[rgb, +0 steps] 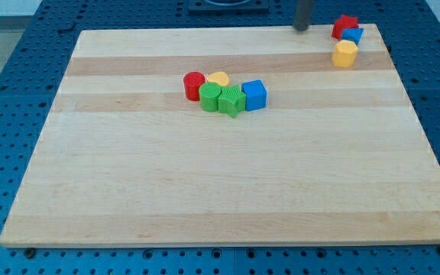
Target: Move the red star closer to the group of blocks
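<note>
The red star (344,25) lies at the view's top right corner of the wooden board (228,191), touching a small blue block (352,35) with a yellow block (344,53) just below them. My tip (302,28) is at the top edge of the board, a short way to the left of the red star and apart from it. The group of blocks sits left of centre in the upper half: a red cylinder (194,85), a yellow heart-like block (218,79), a green cylinder (210,98), a green star-like block (231,101) and a blue cube (254,95).
The board lies on a blue perforated table (14,92). The red star is close to the board's top and right edges.
</note>
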